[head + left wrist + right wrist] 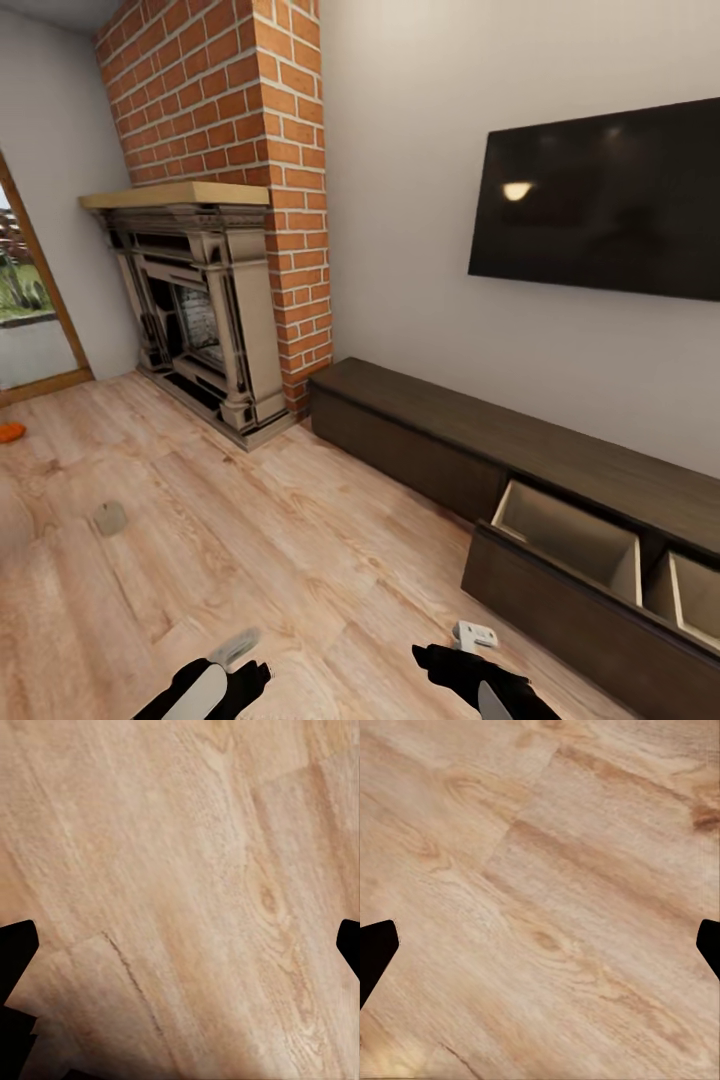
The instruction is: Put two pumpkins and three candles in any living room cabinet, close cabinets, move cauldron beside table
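Both grippers (pixel 180 945) (pixel 540 945) hang wide open and empty over floorboards; the candle (pixel 110 517) ahead looks light, stiff, best pinched across its round sides.

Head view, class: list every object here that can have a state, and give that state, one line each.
cabinet: one drawer pulled open, pale inside bare as far as visible
candle: lying on the floor, apart from the cabinet
pumpkin: on the floor at the picture's edge
TV: screen dark
left gripper: open, empty
right gripper: open, empty
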You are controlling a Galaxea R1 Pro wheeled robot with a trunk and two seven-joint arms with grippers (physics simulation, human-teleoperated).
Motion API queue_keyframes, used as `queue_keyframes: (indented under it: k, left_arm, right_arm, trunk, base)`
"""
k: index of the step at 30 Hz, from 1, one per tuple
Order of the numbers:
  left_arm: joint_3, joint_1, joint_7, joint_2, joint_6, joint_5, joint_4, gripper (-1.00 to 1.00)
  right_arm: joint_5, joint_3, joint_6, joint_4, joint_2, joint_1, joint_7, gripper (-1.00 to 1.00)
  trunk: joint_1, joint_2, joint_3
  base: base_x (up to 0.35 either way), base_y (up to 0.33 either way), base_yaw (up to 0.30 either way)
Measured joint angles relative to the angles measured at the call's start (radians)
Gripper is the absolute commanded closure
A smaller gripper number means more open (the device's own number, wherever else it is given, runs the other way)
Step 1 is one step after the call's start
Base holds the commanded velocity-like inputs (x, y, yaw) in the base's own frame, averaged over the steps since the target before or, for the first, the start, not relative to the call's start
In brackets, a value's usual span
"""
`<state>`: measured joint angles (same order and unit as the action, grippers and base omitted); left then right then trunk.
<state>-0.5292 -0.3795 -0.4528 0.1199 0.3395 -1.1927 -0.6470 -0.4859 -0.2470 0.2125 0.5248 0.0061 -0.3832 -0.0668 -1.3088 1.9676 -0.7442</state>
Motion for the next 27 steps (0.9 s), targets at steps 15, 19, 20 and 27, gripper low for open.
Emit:
queue_keyframes:
  k: [15, 19, 20, 27]
  left_arm:
    - [0.005, 0.000, 0.000, 0.000, 0.000, 0.000, 0.000, -1.00]
    - [0.001, -0.001, 0.000, 0.001, -0.001, 0.001, 0.000, -1.00]
    - [0.001, -0.001, 0.000, 0.002, -0.002, 0.001, 0.000, -1.00]
    - [-0.001, 0.000, 0.000, 0.005, -0.006, 0.001, 0.007, -1.00]
  right_arm:
    - [0.040, 0.001, -0.038, -0.002, 0.031, 0.000, 0.093, -1.00]
    - [0.053, 0.002, -0.041, -0.002, 0.035, 0.000, 0.102, -1.00]
    - [0.053, 0.002, -0.041, -0.002, 0.035, 0.000, 0.102, -1.00]
    - [0.056, 0.002, -0.042, -0.002, 0.036, 0.000, 0.105, -1.00]
  trunk:
    - [0.000, 0.000, 0.000]
    - [0.000, 0.000, 0.000]
    - [0.000, 0.000, 0.000]
    - [0.000, 0.000, 0.000]
  base:
    - [0.000, 0.000, 0.276]
    - [0.000, 0.000, 0.276]
    - [0.000, 0.000, 0.276]
    - [0.000, 0.000, 0.276]
